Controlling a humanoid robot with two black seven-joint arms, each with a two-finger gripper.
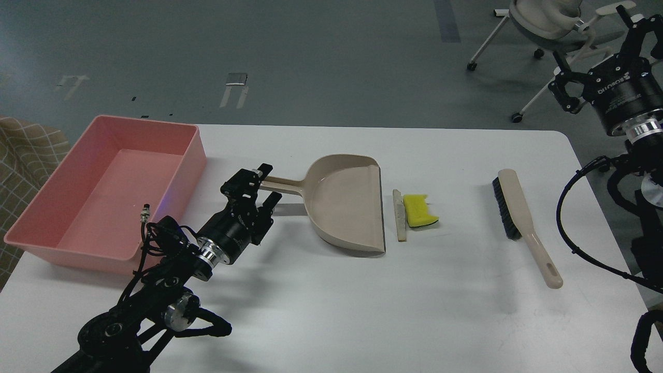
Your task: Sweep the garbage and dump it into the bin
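The garbage lies on the white table just right of the dustpan's mouth: a yellow sponge piece (pixel 417 209) with a dark underside and a thin off-white strip (pixel 399 215) beside it. The beige dustpan (pixel 348 203) lies flat, its handle pointing left. My left gripper (pixel 268 184) is open, its fingers on either side of the handle's end. The pink bin (pixel 192 158) stands at the table's left and holds nothing. My right gripper (pixel 595 46) is open and raised beyond the table's right edge.
A beige hand brush (pixel 519 217) with black bristles lies right of the garbage, handle toward me. An office chair (pixel 538 20) stands on the floor behind the right arm. A checked fabric object (pixel 26 150) is left of the bin.
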